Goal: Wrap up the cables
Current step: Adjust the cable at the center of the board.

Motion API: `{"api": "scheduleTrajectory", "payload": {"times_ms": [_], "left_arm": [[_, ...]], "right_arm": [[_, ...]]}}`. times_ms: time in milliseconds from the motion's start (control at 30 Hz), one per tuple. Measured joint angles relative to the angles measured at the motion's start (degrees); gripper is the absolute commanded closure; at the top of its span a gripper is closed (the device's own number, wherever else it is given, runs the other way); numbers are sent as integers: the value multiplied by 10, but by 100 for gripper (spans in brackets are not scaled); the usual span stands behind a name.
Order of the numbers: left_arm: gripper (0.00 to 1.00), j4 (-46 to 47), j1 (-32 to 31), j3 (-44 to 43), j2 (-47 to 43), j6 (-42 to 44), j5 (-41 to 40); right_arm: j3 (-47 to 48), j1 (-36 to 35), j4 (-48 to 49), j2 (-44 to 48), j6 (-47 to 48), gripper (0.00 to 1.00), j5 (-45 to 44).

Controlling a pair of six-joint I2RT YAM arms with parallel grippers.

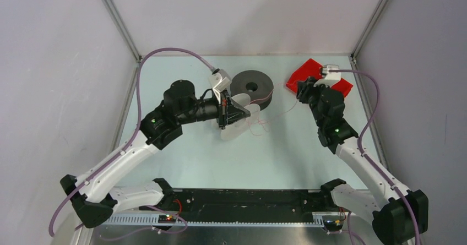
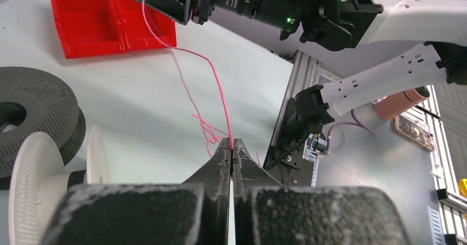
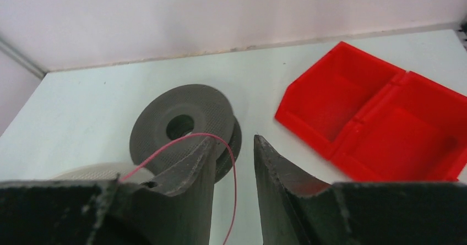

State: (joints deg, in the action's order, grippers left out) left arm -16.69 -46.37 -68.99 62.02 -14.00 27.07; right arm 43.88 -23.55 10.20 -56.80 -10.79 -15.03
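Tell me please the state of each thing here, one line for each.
left pincer: shut on the pink filament.
right pincer: open, filament draped over one finger.
pink filament: loose, slack between both pincers.
dark grey spool: lying flat.
white spool: standing on its rims beside it.
red bin: both compartments empty.

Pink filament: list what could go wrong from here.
1. The right end effector is open, with the pink filament only draped over one finger; it could slip off.
2. Beside the shut left end effector, loose loops could knot when pulled toward the white spool.
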Motion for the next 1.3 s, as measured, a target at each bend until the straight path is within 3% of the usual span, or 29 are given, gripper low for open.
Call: {"api": "scheduleTrajectory", "payload": {"times_ms": [167, 367, 500, 700, 1033, 1167, 1300], "left_arm": [[100, 5, 0, 0, -16, -5, -33], [100, 10, 6, 0, -18, -12, -78], [100, 10, 24, 0, -25, -26, -100], [100, 11, 85, 0, -55, -60, -97], [100, 7, 144, 12, -77, -78, -89], [100, 6, 151, 12, -70, -86, -87], [100, 6, 151, 12, -56, -96, -73]], "right_arm": [[0, 47, -4, 10, -23, 64, 47], [0, 37, -24, 76, -33, 67, 99], [0, 48, -38, 76, -31, 67, 20], [0, 119, -48, 3, -26, 67, -83], [16, 154, -34, -17, 22, 65, -159], [23, 156, -44, -10, 18, 63, -120], [23, 156, -70, 18, -2, 60, 3]]}}
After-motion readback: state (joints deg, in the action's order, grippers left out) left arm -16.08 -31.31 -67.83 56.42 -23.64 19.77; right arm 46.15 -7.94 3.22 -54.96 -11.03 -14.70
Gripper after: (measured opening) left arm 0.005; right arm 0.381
